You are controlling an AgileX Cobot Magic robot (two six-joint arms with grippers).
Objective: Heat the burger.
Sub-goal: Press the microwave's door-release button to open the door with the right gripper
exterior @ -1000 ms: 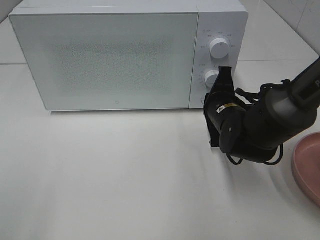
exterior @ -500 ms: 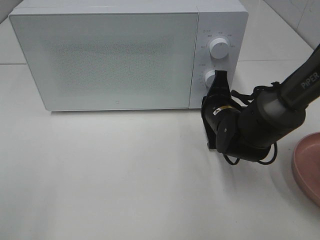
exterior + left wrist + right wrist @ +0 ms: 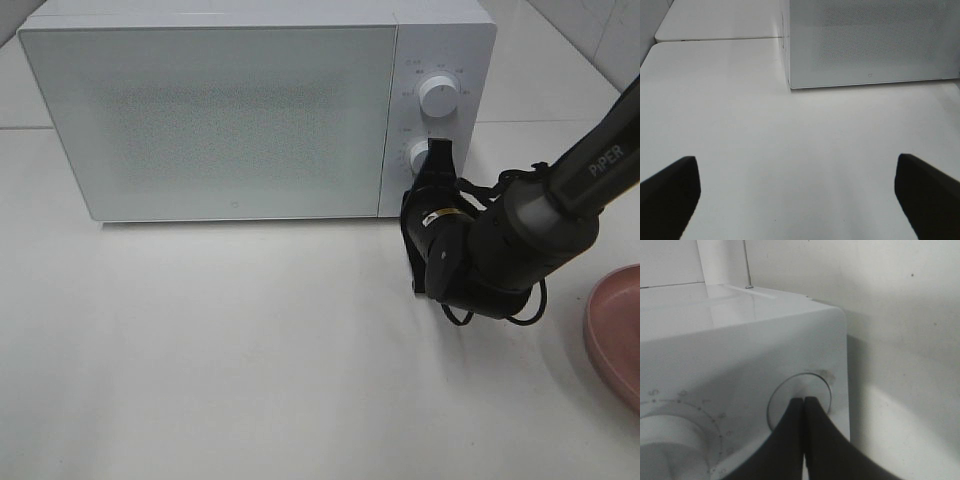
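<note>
The burger is out of view. The white microwave (image 3: 220,120) stands at the back of the table with its door shut; it also shows in the left wrist view (image 3: 865,40). My right gripper (image 3: 412,205) is shut and empty at the bottom right of the control panel. In the right wrist view its fingertips (image 3: 804,402) touch a round flat button (image 3: 815,387) beside the lower knob (image 3: 665,437). My left gripper (image 3: 795,195) is open and empty above bare table, in front of the microwave's left corner. It is not seen in the high view.
A flat pink plate (image 3: 615,330) lies at the right edge of the table. Two white knobs, the upper knob (image 3: 438,93) and the lower one (image 3: 420,155), sit on the microwave's panel. A plain white wall rises behind.
My right gripper has moved left and closer to the microwave's panel, and its shut tips now meet the round button. The microwave door has stayed shut.
</note>
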